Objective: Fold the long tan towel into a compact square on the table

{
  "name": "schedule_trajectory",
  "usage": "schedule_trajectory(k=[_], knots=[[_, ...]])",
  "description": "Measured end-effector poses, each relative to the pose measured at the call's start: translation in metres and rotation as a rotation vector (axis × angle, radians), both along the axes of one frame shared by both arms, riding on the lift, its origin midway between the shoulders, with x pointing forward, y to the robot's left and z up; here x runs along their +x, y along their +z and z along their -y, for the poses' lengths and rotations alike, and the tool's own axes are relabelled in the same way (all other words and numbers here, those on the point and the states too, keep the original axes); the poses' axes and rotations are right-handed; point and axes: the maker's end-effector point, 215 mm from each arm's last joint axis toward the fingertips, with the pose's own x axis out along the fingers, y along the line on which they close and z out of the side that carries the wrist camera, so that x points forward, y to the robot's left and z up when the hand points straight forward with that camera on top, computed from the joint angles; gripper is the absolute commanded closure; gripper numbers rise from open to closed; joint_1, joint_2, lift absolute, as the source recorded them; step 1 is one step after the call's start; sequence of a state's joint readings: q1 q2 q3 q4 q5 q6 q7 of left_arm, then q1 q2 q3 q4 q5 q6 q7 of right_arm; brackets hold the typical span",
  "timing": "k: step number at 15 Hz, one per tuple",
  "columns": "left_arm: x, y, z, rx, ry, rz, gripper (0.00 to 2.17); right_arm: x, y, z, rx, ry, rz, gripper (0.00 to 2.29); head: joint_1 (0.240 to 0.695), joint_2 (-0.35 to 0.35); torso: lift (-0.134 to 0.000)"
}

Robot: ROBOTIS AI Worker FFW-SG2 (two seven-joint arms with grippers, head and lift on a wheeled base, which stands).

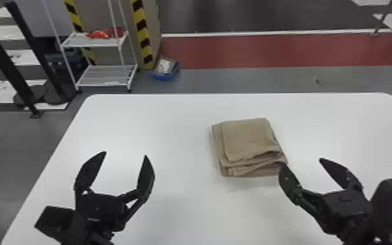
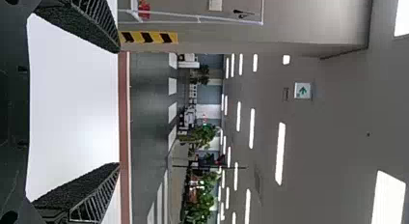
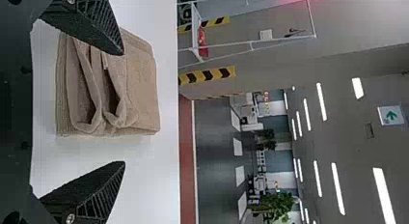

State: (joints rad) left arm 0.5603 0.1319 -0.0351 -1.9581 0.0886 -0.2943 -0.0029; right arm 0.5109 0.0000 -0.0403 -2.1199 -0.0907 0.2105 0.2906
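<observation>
At four o'clock from the folded tan towel [image 1: 249, 140] on the table [image 1: 179, 130], the right gripper [image 1: 302, 162] hangs empty, fingers wide; at eight, the left gripper [image 1: 125, 154] matches, likely spread to avoid snagging it.

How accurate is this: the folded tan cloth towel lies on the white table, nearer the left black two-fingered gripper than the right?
One slip: the towel lies nearer the right gripper than the left gripper, as the head view shows. The white table is correct.
</observation>
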Motion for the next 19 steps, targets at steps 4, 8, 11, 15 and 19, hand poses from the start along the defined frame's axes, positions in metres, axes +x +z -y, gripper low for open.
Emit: schedule_trajectory(k=[4, 8, 11, 15, 19], knots=[[0.002, -0.007, 0.001, 0.007, 0.008, -0.028, 0.03, -0.022, 0.022, 0.001, -0.006, -0.023, 0.11, 0.07, 0.695, 0.053, -0.123], [0.004, -0.011, 0.002, 0.006, 0.007, -0.046, 0.03, -0.036, 0.027, 0.006, -0.012, -0.045, 0.154, 0.07, 0.695, 0.045, -0.123], [0.004, -0.012, 0.0, 0.004, 0.01, -0.047, 0.03, -0.04, 0.028, 0.008, -0.009, -0.052, 0.165, 0.05, 0.695, 0.043, -0.123], [-0.001, -0.01, -0.008, 0.008, 0.022, -0.048, 0.03, -0.044, 0.027, 0.013, -0.005, -0.057, 0.167, 0.07, 0.695, 0.05, -0.123], [-0.003, -0.006, -0.009, 0.008, 0.023, -0.043, 0.03, -0.05, 0.029, 0.02, -0.002, -0.062, 0.176, 0.09, 0.695, 0.042, -0.123]])
